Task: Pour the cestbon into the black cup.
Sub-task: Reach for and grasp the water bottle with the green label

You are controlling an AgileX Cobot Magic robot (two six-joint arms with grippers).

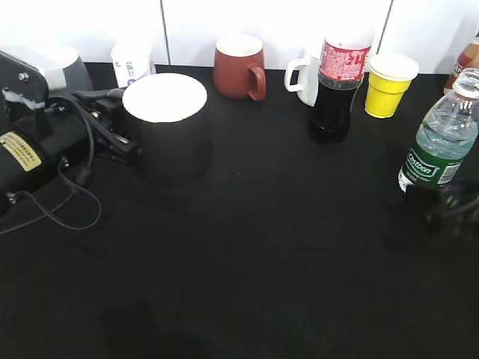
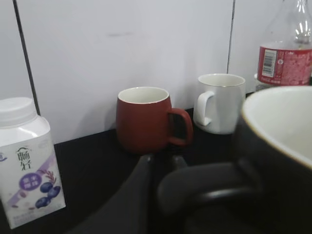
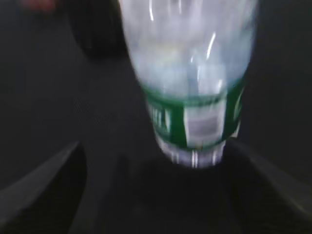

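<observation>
I have the black table (image 1: 247, 254) filling most of the exterior view, backed by a white panelled wall (image 2: 122, 48) with dark seams. My left arm (image 1: 30, 149) reaches in from the left edge, and its gripper (image 1: 112, 123) is at the handle side of the black cup (image 1: 165, 127); the wrist view shows the handle (image 2: 204, 187) right against a dark finger, which I read as steadying the cup to receive the pour, though I cannot tell whether the jaws are actually closed on it. The cup stands upright, left of centre, white inside, with nothing in it that I can see. The cestbon (image 1: 441, 142) is at the far right, standing upright, capless as far as I can judge, partly filled. The right gripper (image 3: 192, 195) frames its base with fingers spread wide on either side, apart from the plastic in that blurred view, so I call it open, probably closing in for a grasp. Bottle and cup are well apart, so the pour has not begun. Along the wall stand a cola bottle (image 1: 340, 82), a red mug (image 1: 239, 67), a white mug (image 1: 303, 78), a yellow paper cup (image 1: 389, 84) and a yogurt bottle (image 2: 27, 161), all clear of my path.
</observation>
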